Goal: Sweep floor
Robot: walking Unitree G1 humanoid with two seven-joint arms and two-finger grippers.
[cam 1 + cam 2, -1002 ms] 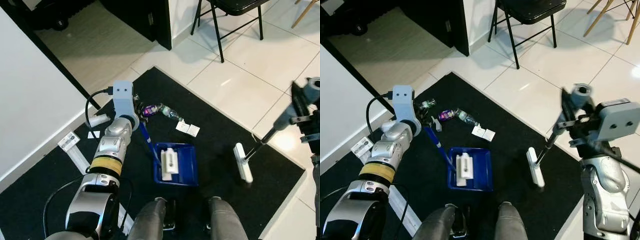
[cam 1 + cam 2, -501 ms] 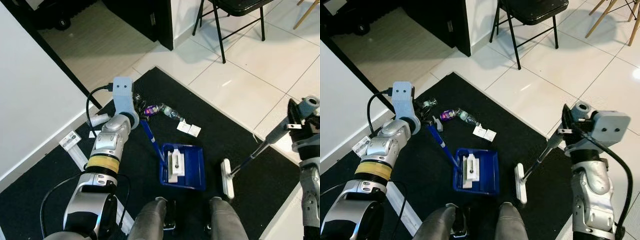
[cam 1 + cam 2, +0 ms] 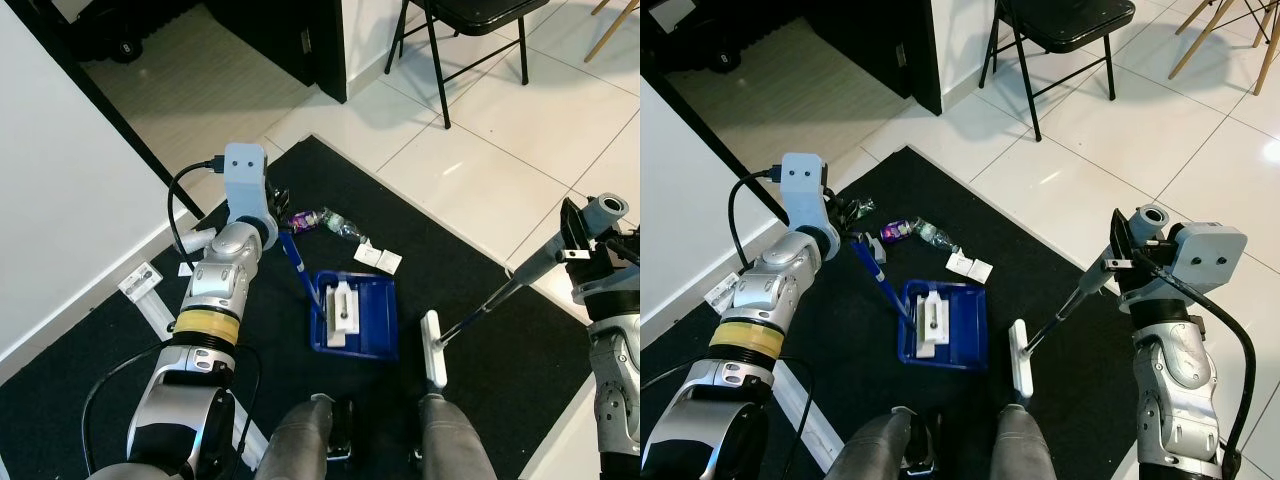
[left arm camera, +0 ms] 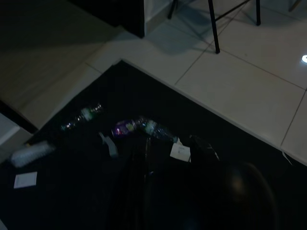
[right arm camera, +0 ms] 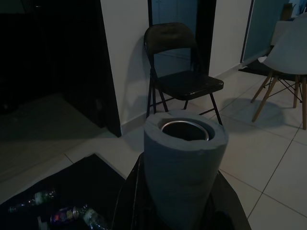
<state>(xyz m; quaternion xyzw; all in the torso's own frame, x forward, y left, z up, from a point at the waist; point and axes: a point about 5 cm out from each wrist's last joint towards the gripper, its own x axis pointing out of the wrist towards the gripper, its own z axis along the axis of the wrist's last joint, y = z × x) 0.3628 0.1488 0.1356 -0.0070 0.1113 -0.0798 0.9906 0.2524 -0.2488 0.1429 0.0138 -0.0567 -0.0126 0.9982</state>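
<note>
On the black mat (image 3: 500, 340), left claw (image 3: 283, 238) grips the dustpan (image 3: 355, 318); right claw (image 3: 1127, 262) grips the broom (image 3: 1060, 325).

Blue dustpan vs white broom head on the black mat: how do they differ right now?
The blue plastic dustpan is a broad open tray carrying white litter; the white broom head is a narrow bare bar. The dustpan's blue handle runs to the left gripper; the broom's grey pole runs to the right gripper. Both rest on the black mat, apart.
</note>
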